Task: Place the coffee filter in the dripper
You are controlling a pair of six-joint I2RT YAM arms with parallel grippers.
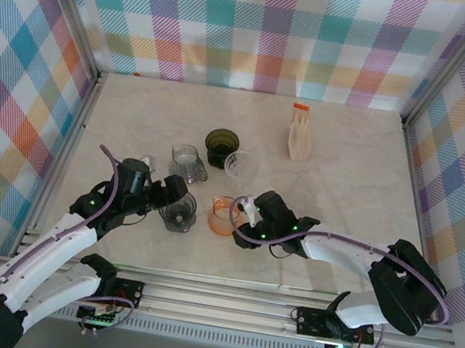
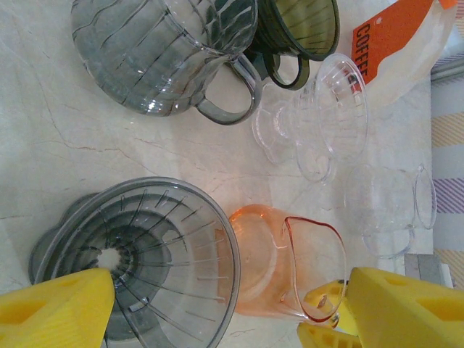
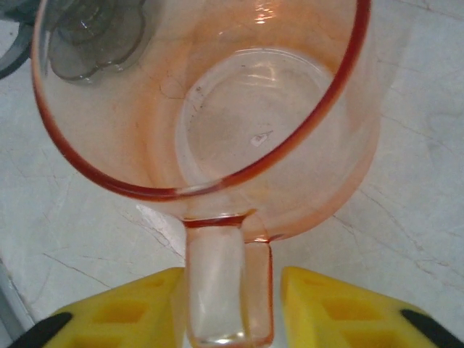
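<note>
1. I am seeing the right gripper [image 3: 233, 308] with its fingers standing on either side of the handle of the orange cup [image 3: 217, 109]. They are almost touching it, and I cannot tell whether they are clamping it.
2. I am seeing the left gripper [image 2: 230, 315] hanging wide open at the near left, holding nothing and straddling the grey dripper [image 2: 138, 254].
3. I am finding the coffee filter pack [image 1: 299, 137] at the far right, well apart from both grippers. Its long axis is running near to far. It is lying beyond the right gripper, so I am judging the right arm to be the nearer one.
4. I am reading "COFFEE" on its orange label [image 2: 395, 29]. I am not making out any other writing.
</note>
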